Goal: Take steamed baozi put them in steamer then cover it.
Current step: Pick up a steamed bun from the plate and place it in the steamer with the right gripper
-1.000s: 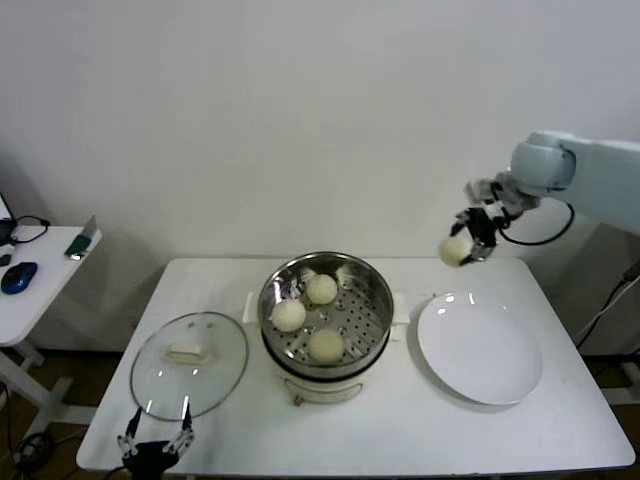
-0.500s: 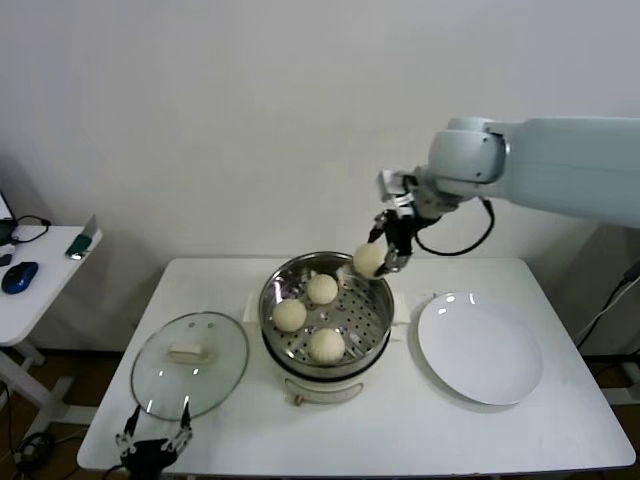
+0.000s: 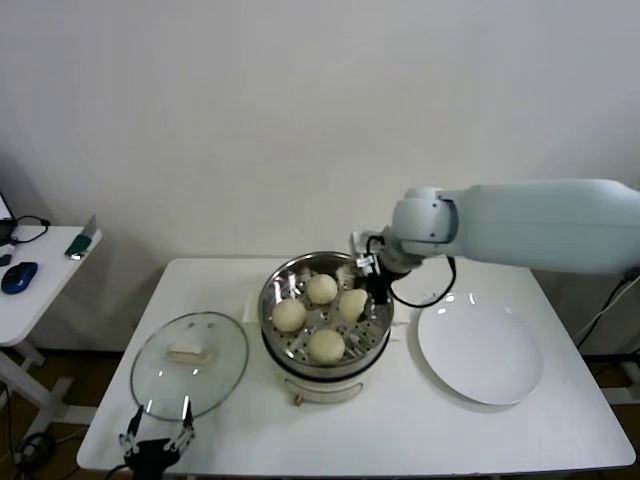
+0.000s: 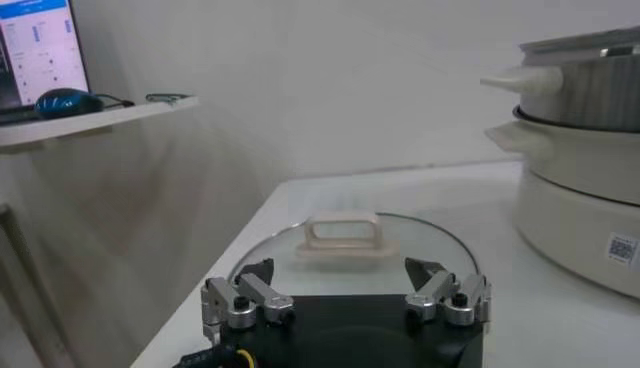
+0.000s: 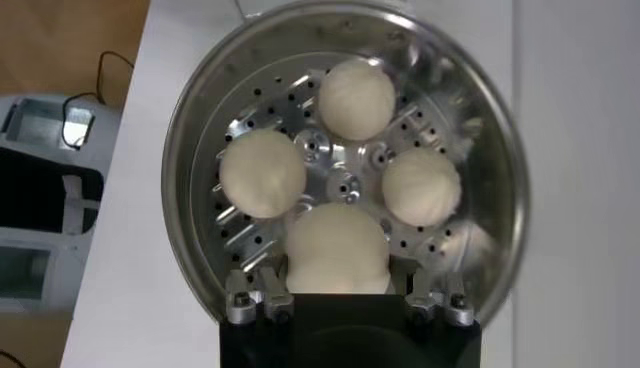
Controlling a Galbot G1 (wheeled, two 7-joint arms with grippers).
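Lowering the fourth baozi (image 3: 351, 303), carried from the upper right, into the steamer (image 3: 375, 283), our right gripper (image 3: 362, 292) grips it; covering follows.

Setting: indoor test room or lab, not a home kitchen. Evidence: plain white wall, bare. Rectangular white work table (image 3: 560, 420) carries only kitchen props: round stainless-steel steamer basket on a white electric cooker base (image 3: 327, 312), round clear glass lid with cream bar handle (image 3: 189, 363), flat round white plate (image 3: 480, 351). Beside it, a white side desk (image 3: 30, 290) holds a dark blue computer mouse (image 3: 18, 277); lit monitor screen (image 4: 38, 45) in the left wrist view. Loose black cables (image 3: 22, 232) on the desk.
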